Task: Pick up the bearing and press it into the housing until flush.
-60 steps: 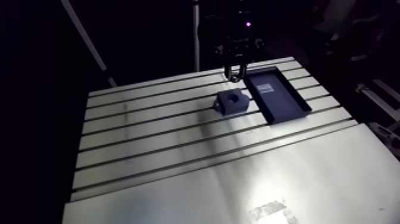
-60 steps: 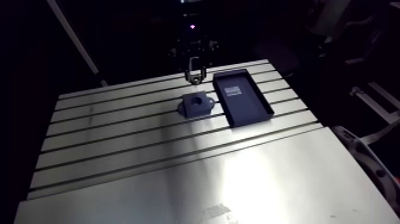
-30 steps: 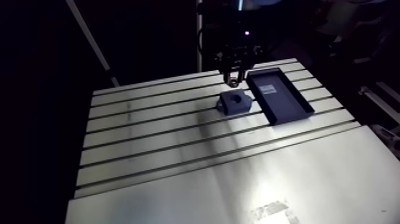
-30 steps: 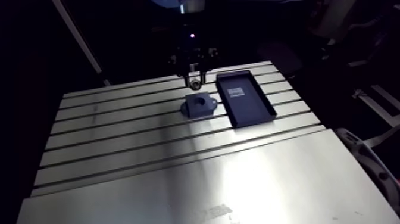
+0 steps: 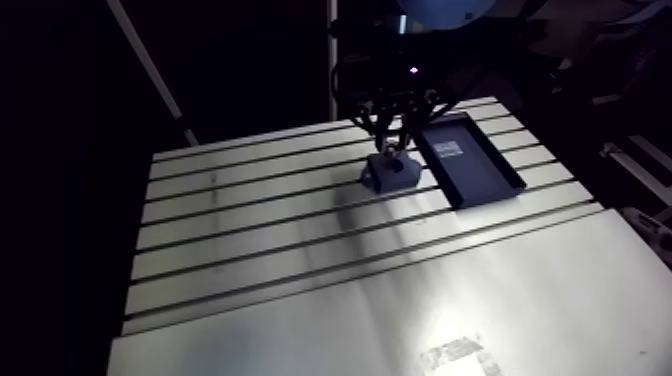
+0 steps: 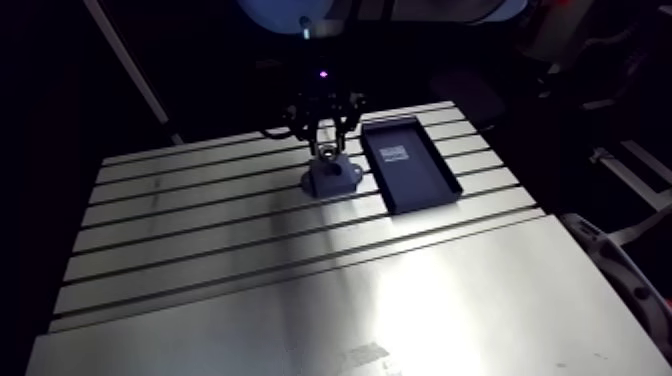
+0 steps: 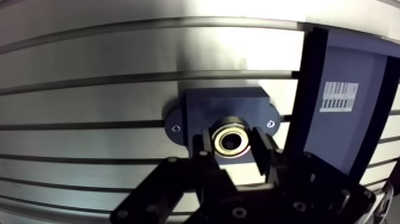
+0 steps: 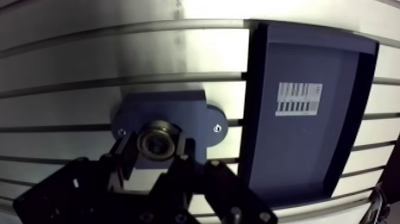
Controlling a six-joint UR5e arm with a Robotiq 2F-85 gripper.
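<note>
gripper (image 7: 231, 156) pinching the bearing (image 7: 231, 140) right over the housing (image 7: 221, 106).
in the wrist view the two fingers (image 7: 203, 150) stand a little apart with the ring-shaped bearing clamped between them, its bright rim and dark bore facing the camera. it sits over the middle of the dark housing, between the two screws (image 7: 176, 128) on the housing's ears; whether it is already down in the bore cannot be told. the housing lies flat on the slotted table (image 7: 89, 89), just beside a dark shallow tray (image 7: 360, 140) that carries a white barcode label (image 7: 339, 96). in the arm view the gripper hangs straight down over the housing, near the table's far edge.
</note>
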